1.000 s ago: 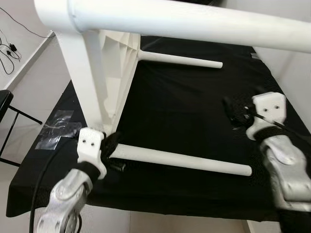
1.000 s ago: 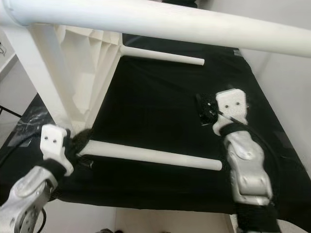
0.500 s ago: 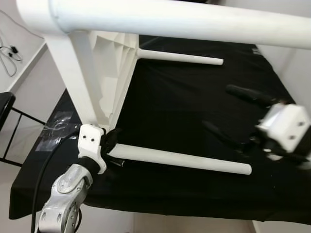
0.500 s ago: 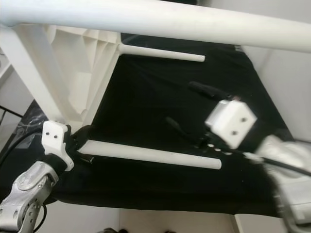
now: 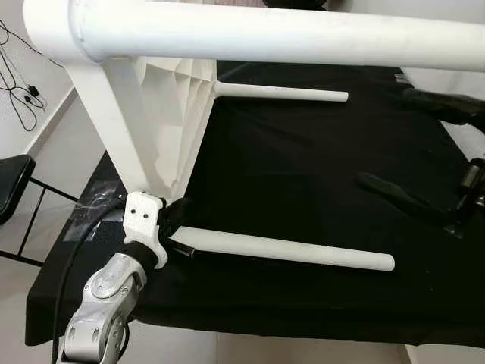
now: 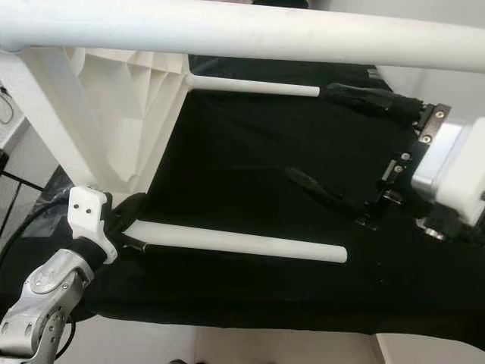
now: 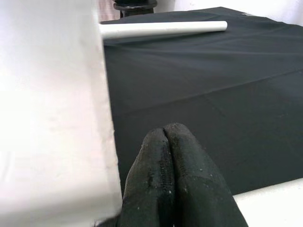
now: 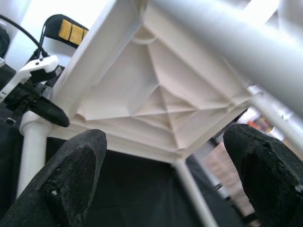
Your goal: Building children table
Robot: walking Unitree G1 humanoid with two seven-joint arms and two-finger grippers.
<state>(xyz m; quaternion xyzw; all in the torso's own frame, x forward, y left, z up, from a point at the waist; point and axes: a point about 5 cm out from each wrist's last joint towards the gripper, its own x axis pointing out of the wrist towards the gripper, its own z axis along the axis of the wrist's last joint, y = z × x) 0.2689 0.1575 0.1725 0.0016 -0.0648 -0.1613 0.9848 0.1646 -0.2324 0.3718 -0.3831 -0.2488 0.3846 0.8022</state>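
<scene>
A white plastic children's table lies on its side on the black cloth (image 5: 288, 167), ribbed underside (image 5: 178, 114) facing right. One leg (image 5: 280, 250) runs along the cloth near me, a far leg (image 5: 280, 92) lies behind, and a third leg (image 5: 265, 34) crosses high in front. My left gripper (image 5: 178, 221) is at the base of the near leg; its fingers (image 7: 165, 156) are pressed together with nothing between them, beside the table's edge. My right gripper (image 5: 383, 136) hovers over the cloth at the right, wide open and pointed at the underside (image 8: 151, 94).
A black chair (image 5: 11, 182) stands on the floor at the left, with cables (image 5: 23, 83) on the wall behind it. A clear plastic bag (image 5: 95, 201) lies on the cloth's left edge. A white wall (image 5: 462, 83) bounds the right side.
My right gripper has risen, swung to the right and turned its fingers toward the table's underside. The left gripper stays at the near leg's base.
</scene>
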